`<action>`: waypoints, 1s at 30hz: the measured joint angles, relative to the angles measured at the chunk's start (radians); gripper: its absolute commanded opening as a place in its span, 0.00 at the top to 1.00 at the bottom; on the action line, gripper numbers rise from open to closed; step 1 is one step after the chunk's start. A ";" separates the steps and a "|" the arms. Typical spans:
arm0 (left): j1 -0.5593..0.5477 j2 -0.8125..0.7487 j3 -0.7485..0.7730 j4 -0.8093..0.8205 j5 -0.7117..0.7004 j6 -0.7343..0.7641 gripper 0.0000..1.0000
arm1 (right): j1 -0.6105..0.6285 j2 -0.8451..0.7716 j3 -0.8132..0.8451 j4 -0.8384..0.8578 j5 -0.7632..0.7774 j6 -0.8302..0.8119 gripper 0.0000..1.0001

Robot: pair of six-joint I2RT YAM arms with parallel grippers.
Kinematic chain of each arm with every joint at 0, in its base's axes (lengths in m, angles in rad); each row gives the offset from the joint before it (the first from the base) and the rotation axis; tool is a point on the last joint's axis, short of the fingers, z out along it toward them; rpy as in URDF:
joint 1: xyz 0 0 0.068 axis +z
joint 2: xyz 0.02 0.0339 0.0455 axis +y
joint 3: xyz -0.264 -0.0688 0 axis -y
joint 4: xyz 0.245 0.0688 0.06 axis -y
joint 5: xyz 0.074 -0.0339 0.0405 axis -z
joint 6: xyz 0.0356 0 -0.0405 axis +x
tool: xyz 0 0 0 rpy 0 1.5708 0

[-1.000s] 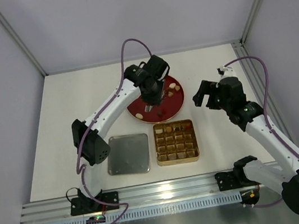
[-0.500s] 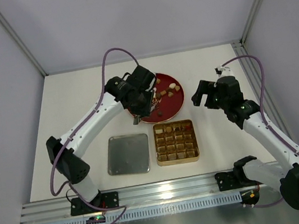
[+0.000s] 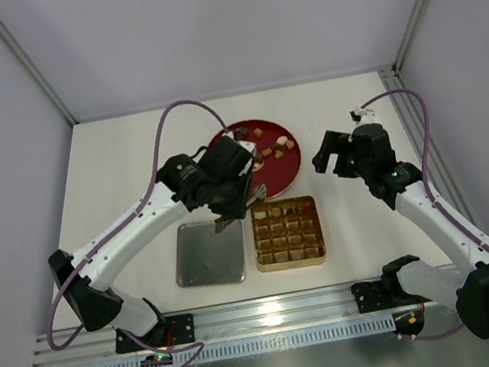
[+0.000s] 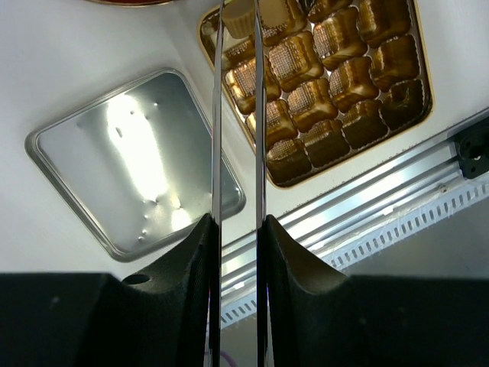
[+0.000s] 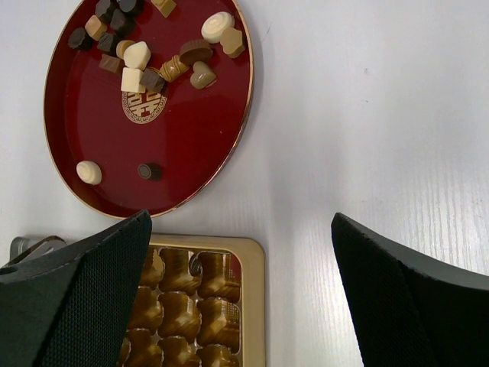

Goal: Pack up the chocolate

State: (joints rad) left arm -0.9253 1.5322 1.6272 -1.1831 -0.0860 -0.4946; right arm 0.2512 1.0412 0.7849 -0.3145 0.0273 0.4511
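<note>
while the top view looks down, the left end effector [image 3: 225,220] hangs between the lid [image 3: 209,252] and the gold tin [image 3: 287,233]. its wrist view shows thin blades [image 4: 216,115] pinching one caramel chocolate [image 4: 238,17], seen against the tin's far left corner. the right wrist view shows the right end effector [image 5: 241,298] spread wide over the counter [image 5: 367,115], beside the red plate [image 5: 176,153] holding the other chocolates [image 5: 141,65].

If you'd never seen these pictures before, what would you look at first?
Probably the round red plate, scattered with little brown and cream chocolates. Right beside it, nearer the robot, sits a shiny gold tin full of little cells. The left gripper pinches a caramel piece above the tin's corner.
</note>
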 measured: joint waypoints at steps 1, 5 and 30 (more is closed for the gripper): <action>-0.008 -0.010 -0.011 0.000 -0.002 -0.004 0.70 | 0.000 0.002 0.000 0.000 0.000 0.000 0.00; -0.035 -0.055 -0.060 0.004 -0.008 -0.028 0.70 | 0.000 0.002 0.000 0.000 0.000 0.000 0.00; -0.129 -0.130 -0.245 0.088 -0.021 -0.127 0.67 | 0.000 0.005 -0.014 0.004 0.000 0.001 0.01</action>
State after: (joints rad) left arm -1.0546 1.4017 1.3827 -1.0954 -0.1074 -0.6212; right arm 0.2508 1.0458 0.7712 -0.3103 0.0277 0.4519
